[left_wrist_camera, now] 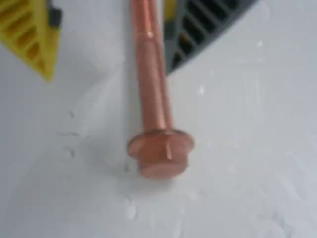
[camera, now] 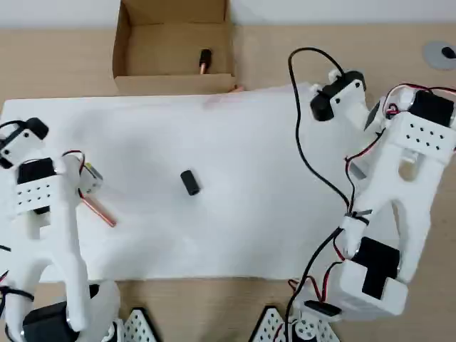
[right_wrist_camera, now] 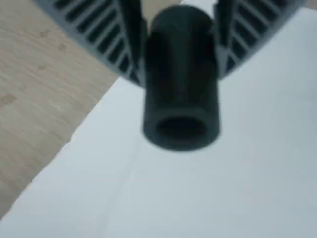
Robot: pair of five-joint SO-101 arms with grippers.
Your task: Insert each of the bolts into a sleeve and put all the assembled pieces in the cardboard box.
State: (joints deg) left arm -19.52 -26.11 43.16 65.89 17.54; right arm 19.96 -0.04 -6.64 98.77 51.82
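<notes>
A copper bolt (left_wrist_camera: 153, 104) lies on the white sheet (camera: 249, 228), head away from my left gripper (left_wrist_camera: 109, 72). Its shaft runs between the open yellow and grey fingers, and the grey finger (left_wrist_camera: 198, 29) touches it. In the high view this bolt (camera: 98, 211) sits at the sheet's left side by the left gripper (camera: 87, 187). My right gripper (right_wrist_camera: 179, 74) is shut on a black sleeve (right_wrist_camera: 181, 99), held over the sheet's edge at the far right. Another black sleeve (camera: 189, 182) lies loose mid-sheet. The cardboard box (camera: 125, 50) at the back holds one assembled piece (camera: 204, 60).
Bare wooden table (camera: 64, 64) surrounds the sheet. A grey disc (camera: 440, 53) lies at the back right corner. Black and red cables (camera: 313, 171) run from the right arm across the sheet's right part. Both arm bases stand along the front edge.
</notes>
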